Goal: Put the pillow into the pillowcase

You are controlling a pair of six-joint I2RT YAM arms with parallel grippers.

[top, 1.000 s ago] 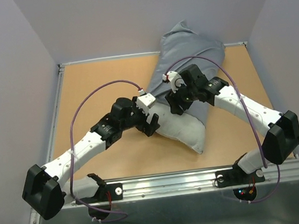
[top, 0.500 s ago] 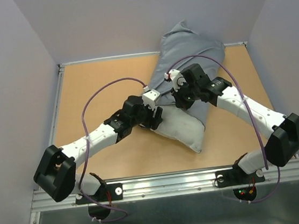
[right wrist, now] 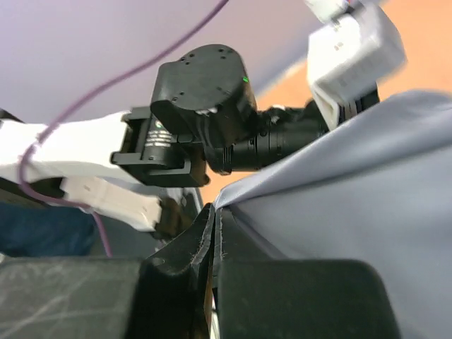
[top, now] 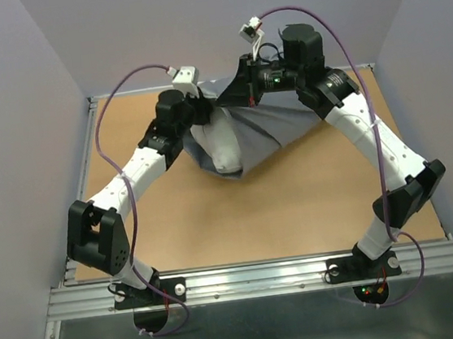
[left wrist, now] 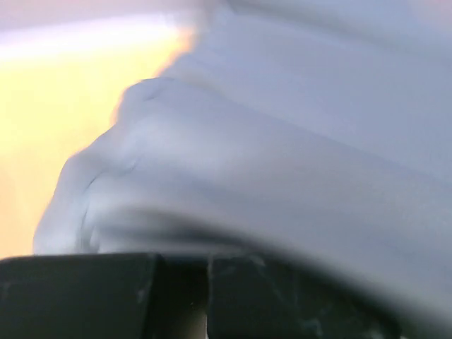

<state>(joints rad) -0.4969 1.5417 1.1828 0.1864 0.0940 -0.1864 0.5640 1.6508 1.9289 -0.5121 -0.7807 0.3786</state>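
The blue-grey pillowcase (top: 280, 124) hangs lifted over the back of the table, stretched between both grippers. The off-white pillow (top: 226, 150) bulges out of its lower left side, its end resting near the tabletop. My left gripper (top: 200, 113) is shut on the pillowcase's upper left edge. In the left wrist view its dark jaws (left wrist: 207, 286) are closed, with blurred grey cloth (left wrist: 282, 162) filling the frame. My right gripper (top: 236, 95) is shut on the upper edge beside it. The right wrist view shows its fingertips (right wrist: 215, 215) pinching a fold of the pillowcase (right wrist: 353, 205).
The wooden tabletop (top: 296, 202) has a raised metal rim (top: 80, 178) on the left and purple-grey walls behind and at the sides. Purple cables (top: 130, 78) arc above both arms. The left arm's wrist (right wrist: 212, 92) is close in front of my right gripper.
Both grippers closed on the pillowcase, then rose and swung towards the back wall. The pillowcase with the pillow came up off the table, where it lay flat before.
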